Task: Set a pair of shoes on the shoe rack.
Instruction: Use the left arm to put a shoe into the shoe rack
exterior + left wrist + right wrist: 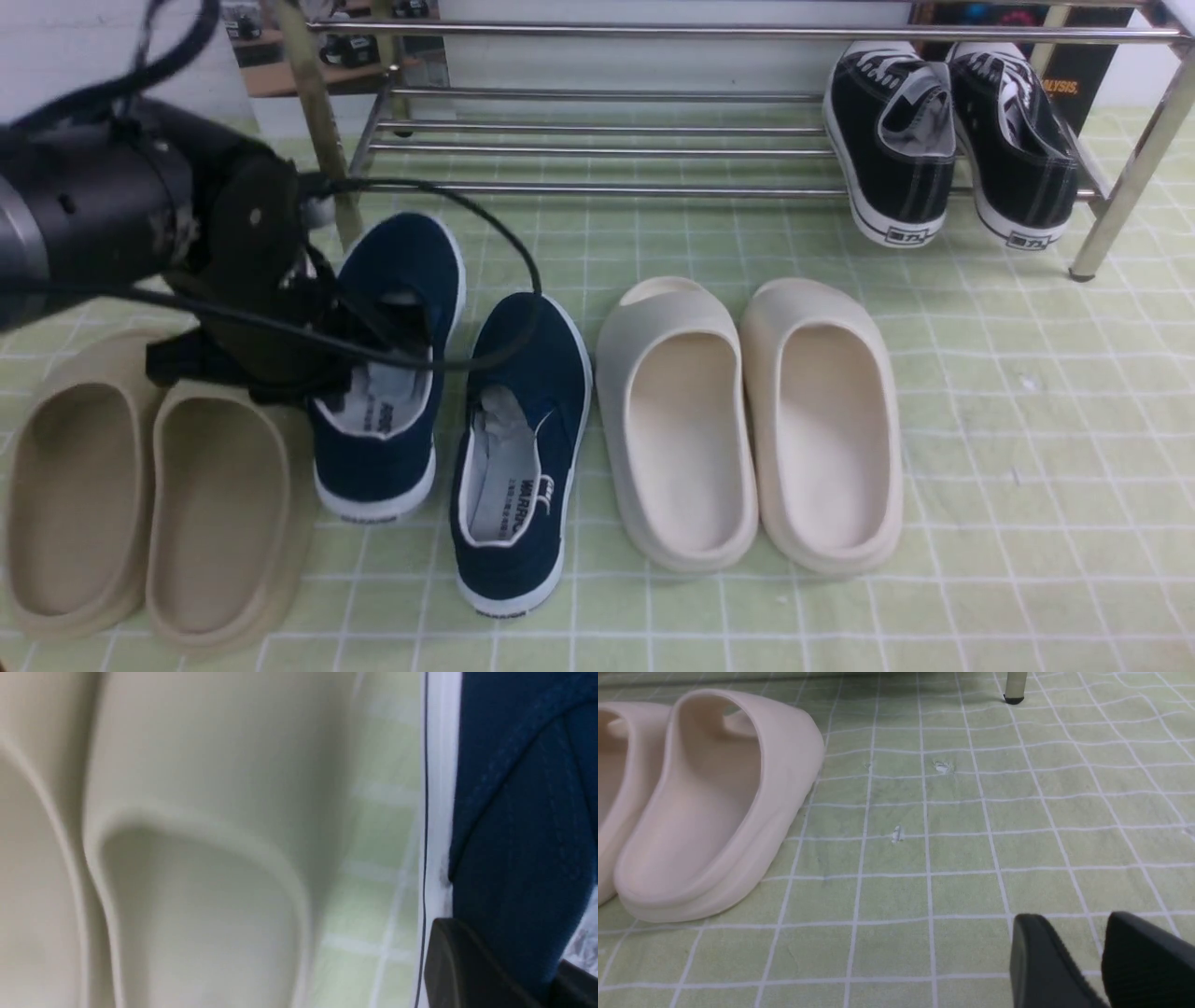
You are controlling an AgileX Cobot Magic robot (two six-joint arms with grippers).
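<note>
- Pinching w/ L end effector (pixel 509 956): side of L navy shoe (pixel 383 467)
- Holding R end effector (pixel 1071 924) parted
- R navy shoe (pixel 509 569) on green gridded worktop (pixel 1008 523), before chrome rack (pixel 607 189)
- White wall (pixel 653 65) behind

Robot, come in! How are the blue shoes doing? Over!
Left tool pinching one navy shoe's side. Other navy shoe on worktop. Rack holds black sneakers.
</note>
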